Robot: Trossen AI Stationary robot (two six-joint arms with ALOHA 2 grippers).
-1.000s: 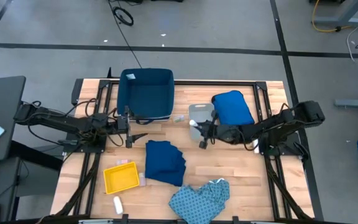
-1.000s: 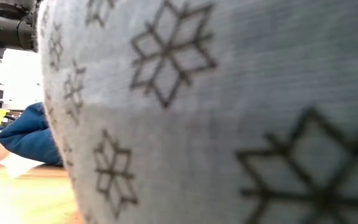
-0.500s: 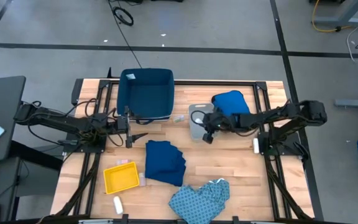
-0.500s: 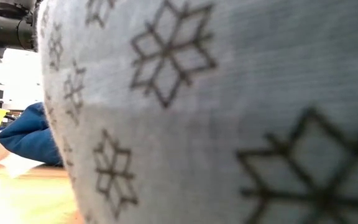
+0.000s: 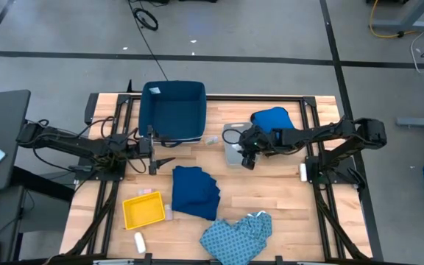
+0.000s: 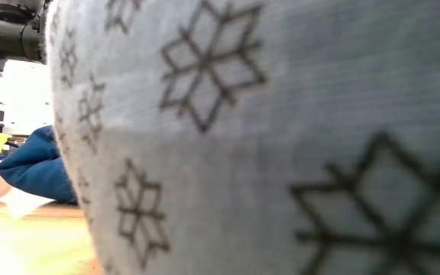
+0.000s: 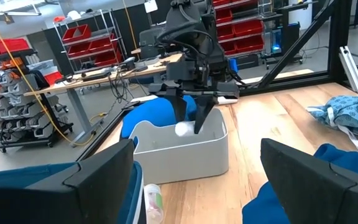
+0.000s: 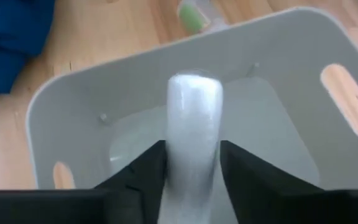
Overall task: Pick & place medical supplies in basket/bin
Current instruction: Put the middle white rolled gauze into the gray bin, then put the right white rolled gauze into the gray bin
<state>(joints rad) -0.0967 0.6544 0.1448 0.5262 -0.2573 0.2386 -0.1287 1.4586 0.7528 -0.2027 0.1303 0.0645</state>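
We're right over the grey tray with the right gripper, and between its two dark fingers stands a white roll, upright, its rounded end poking down into the tray. The fingers sit against both sides of the roll, though whether they're truly clamping it or just letting go we cannot tell. From the left wrist view we see the same thing across the table: the right gripper dipped into the grey tray, a bit of white roll showing between its tips.

From above, the grey tray lies just beside the bright blue bundle, near the big navy bin.

The left gripper waits with its fingers spread wide, nothing in them, just in front of the navy bin.

Farther out we've got the dark navy cloth mid-table, the yellow tray beside it, a white packet at the front edge, and the light blue patterned cloth there too, draped right in front of the low camera.
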